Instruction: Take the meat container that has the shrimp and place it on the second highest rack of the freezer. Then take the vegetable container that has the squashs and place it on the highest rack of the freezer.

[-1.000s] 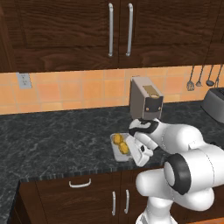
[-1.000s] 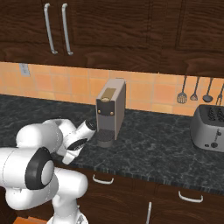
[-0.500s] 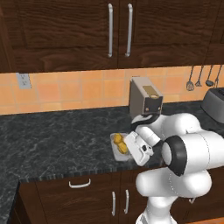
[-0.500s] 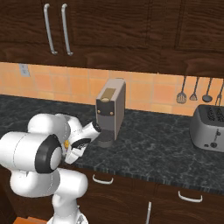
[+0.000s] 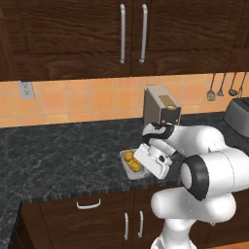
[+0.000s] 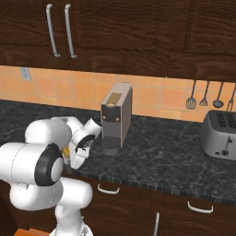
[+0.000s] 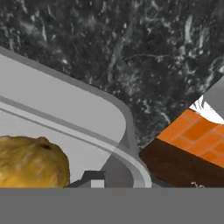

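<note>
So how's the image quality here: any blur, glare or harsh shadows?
Left base view: sharp, flat even light, no hard shadows around the container. Right base view: equally crisp, faint sheen on the toaster. Hand view: very close, squash and container rim look soft, counter speckle smeared.

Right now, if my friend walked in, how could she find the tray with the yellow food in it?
Look along the black counter to the tall tan coffee machine by the orange tiled wall. Just in front of it, near the counter's front edge, sits a shallow grey container with the robot's white hand over its right side. It alone holds lumpy yellow squashes.
</note>
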